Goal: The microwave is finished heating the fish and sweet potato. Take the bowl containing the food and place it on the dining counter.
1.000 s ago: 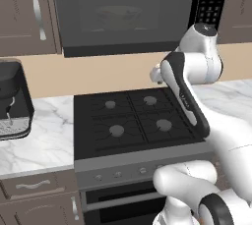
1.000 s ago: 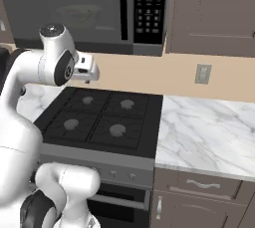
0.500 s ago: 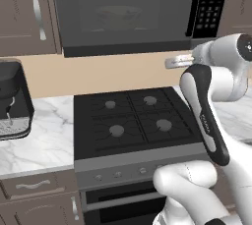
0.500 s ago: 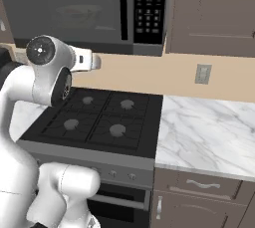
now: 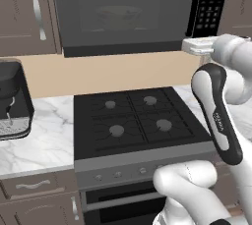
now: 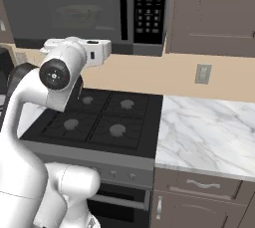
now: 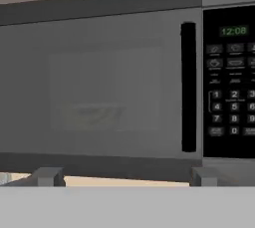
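The microwave (image 5: 123, 13) hangs above the stove with its tinted door shut; its green display (image 7: 233, 31) reads 12:08. Through the glass the pale bowl (image 5: 118, 16) (image 6: 77, 15) (image 7: 92, 115) shows only faintly. The fish and sweet potato are hidden by the tint. My gripper (image 5: 189, 46) (image 6: 107, 52) hovers just below the microwave's lower right corner, under the button panel (image 5: 209, 5), facing the door. It is open and empty, with its fingertips (image 7: 47, 176) set wide apart. The dark door handle (image 7: 188, 86) stands left of the panel. The dining counter is out of view.
A black four-burner stove (image 5: 133, 116) lies beneath the microwave. The marble worktop (image 6: 209, 127) runs to its right over brown cabinets. A black appliance (image 5: 10, 101) stands on the worktop at the left. There is a wall outlet (image 6: 201, 74) on the tan backsplash.
The arm has swung the hand to the right and upward, from over the stove's middle to just under the microwave's button panel. The door stays shut.
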